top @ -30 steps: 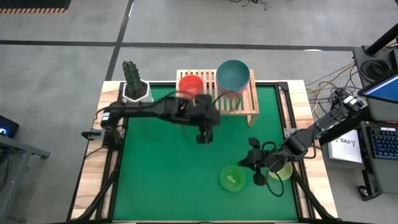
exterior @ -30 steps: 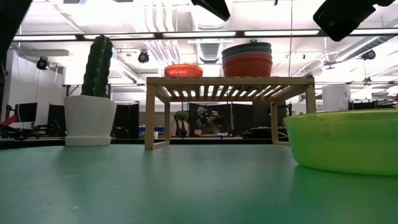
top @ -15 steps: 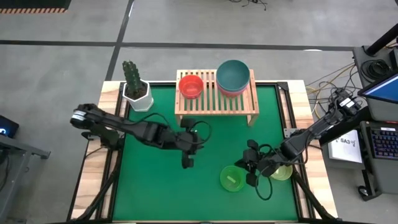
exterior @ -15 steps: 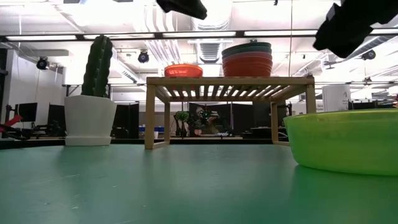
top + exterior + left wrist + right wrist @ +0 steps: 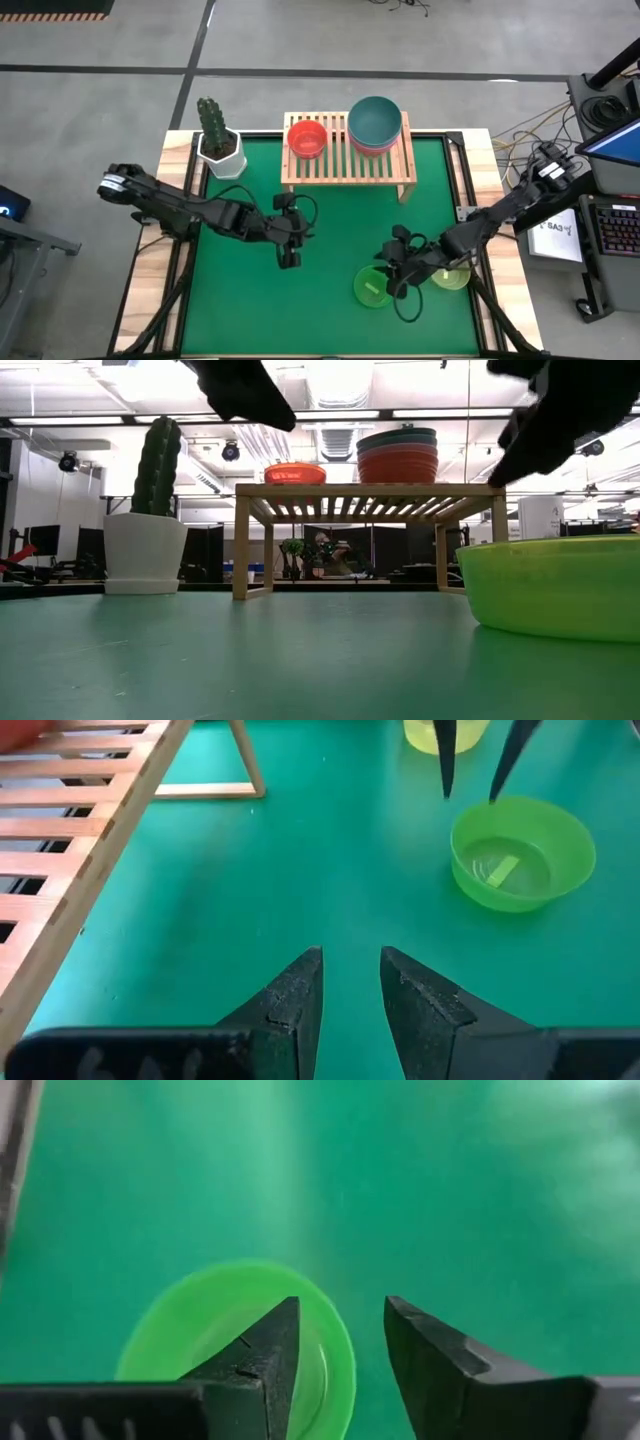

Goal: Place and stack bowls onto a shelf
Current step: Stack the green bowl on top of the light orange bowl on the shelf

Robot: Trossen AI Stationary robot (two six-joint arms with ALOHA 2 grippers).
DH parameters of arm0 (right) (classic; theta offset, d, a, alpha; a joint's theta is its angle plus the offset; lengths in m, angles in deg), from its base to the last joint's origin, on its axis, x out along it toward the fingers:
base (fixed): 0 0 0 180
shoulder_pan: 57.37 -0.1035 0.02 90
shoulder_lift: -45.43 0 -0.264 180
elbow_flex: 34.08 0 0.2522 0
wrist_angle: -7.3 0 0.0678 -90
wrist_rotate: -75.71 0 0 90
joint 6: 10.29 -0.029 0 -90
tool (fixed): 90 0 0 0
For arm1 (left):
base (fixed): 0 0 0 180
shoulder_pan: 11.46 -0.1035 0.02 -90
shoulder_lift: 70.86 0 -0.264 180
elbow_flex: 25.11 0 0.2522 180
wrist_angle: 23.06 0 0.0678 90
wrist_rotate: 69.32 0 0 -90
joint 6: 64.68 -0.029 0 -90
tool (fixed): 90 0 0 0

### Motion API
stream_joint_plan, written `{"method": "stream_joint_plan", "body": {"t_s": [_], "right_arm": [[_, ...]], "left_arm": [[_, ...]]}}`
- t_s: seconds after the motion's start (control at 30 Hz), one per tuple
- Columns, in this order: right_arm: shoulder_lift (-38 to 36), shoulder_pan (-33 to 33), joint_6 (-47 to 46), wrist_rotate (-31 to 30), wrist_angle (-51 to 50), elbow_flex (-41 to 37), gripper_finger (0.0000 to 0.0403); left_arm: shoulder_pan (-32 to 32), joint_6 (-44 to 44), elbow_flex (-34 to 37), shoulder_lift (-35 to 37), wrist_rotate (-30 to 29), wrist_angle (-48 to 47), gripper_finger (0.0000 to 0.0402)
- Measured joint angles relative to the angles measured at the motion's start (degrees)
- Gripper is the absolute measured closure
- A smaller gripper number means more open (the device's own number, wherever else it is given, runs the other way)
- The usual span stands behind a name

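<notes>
High view, looking down: finds the right arm (image 5: 470,235) stretched in low over the near right of the bench (image 5: 250,300), its jaws parted moderately wide, holding nothing, and set just at the rim of the bright green bowl (image 5: 373,287). Confirms as much in the right wrist view, with one finger over the bowl's (image 5: 200,1320) hollow and the other outside its wall, apparently lined up to pinch the rim, though not yet closed on it. Leaves a paler yellow-green bowl (image 5: 455,277) just beside, partly under that arm, likely next in turn. Shows the left arm (image 5: 215,215) waiting over bare mat near the middle, jaws nearly together with only a narrow gap and empty, seemingly kept clear of the other arm's path to the shelf (image 5: 345,165). Holds at the back, on the shelf's slatted top, a red bowl (image 5: 307,137) alone and a stack topped by a teal bowl (image 5: 374,120), so probably more than half done. Keeps a potted cactus (image 5: 218,132) beside the shelf. Reveals a green mat on pale wood, grey floor around, and, in the low view, a ceiling-lit workshop behind.
</notes>
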Motion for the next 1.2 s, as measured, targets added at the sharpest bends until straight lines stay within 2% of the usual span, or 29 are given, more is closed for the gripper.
{"method": "stream_joint_plan", "body": {"t_s": [0.2,0.4,0.5,0.63,0.73,0.93,1.1,1.2], "right_arm": [[6.26,1.58,-3.7,6.57,0.06,0.0,0.0264],[11.03,2.42,-5.8,7.18,-0.47,0.0,0.0278],[11.89,2.65,-5.22,7.14,-0.48,0.0,0.0305],[11.86,2.93,-2.84,7.01,-0.11,0.0,0.0376],[10.86,3.06,-1.26,4.06,0.01,0.0,0.0389],[8.04,3.5,4.44,-6.13,1.73,0.0,0.0394],[7.39,4.89,8.53,-10.91,1.84,0.0,0.0394],[7.63,5.51,11.05,-16.92,2.69,0.0,0.0394]], "left_arm": [[0.0,-0.49,0.78,-1.01,0.0,3.41,0.0316],[0.0,-0.51,0.79,-2.52,0.11,4.42,0.0316],[0.0,-0.21,0.8,-3.39,0.13,4.75,0.0316],[0.0,0.23,0.78,-5.15,0.94,7.4,0.0316],[0.0,0.22,0.8,-6.93,2.14,11.07,0.0316],[0.0,0.27,0.8,-11.11,2.21,17.33,0.0304],[-0.47,3.68,-0.27,-13.59,3.16,19.0,0.0255],[-0.99,5.0,-1.77,-15.57,3.15,21.26,0.0221]]}}
